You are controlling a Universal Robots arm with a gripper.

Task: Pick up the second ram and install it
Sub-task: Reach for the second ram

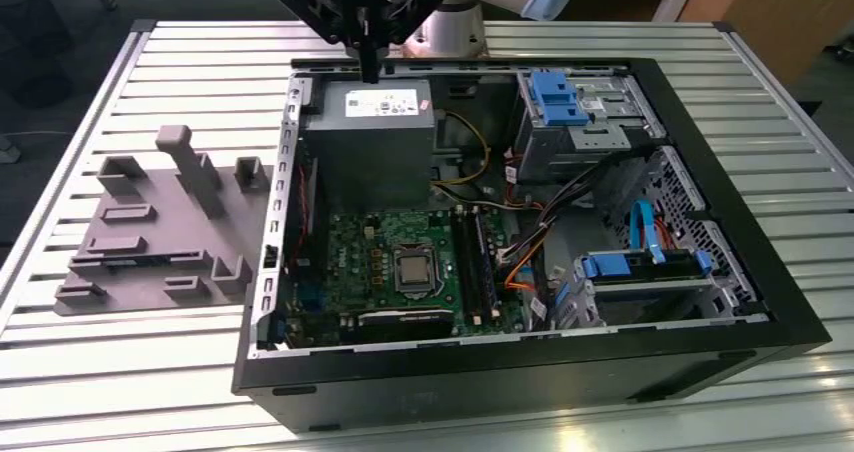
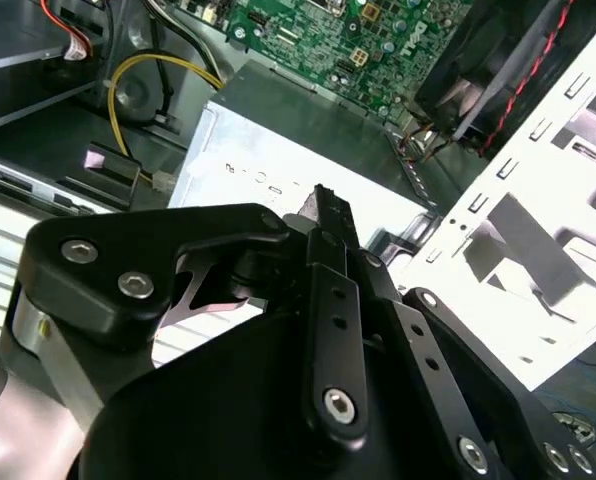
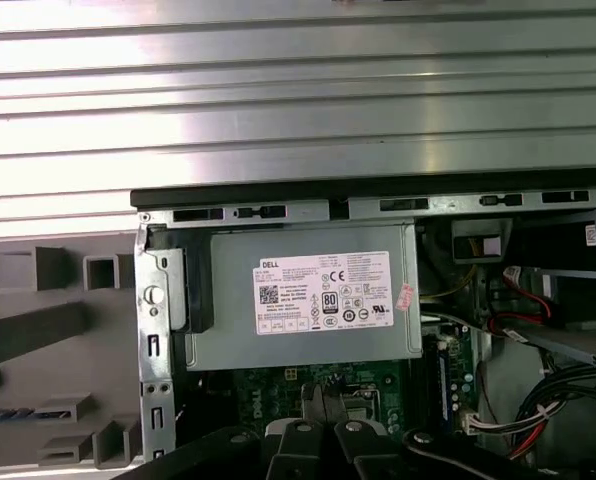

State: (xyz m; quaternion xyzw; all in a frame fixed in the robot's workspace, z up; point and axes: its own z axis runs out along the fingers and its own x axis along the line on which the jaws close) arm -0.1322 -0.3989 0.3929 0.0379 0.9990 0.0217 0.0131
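My claw [image 1: 370,68] hangs right over the power supply [image 1: 367,142], at its edge nearest the case [image 1: 534,367] wall, its fingers pressed together with nothing between them that I can see in either wrist view. What I take for the second ram [image 3: 18,412] shows in the first wrist view as a thin bluish strip lying in a slot of the grey tray [image 1: 147,262], outside the case and well to the exterior view's left of the power supply. I judge it light, stiff and thin, and fragile at the chips and contact edge, so I would take it by the long bare edges or short ends, squarely, without squeezing hard. The slatted metal table [image 1: 160,372] around the power supply's case is open, but inside, beyond the power supply, the motherboard [image 1: 360,252] sits among cables and drive cages, so room there is tight
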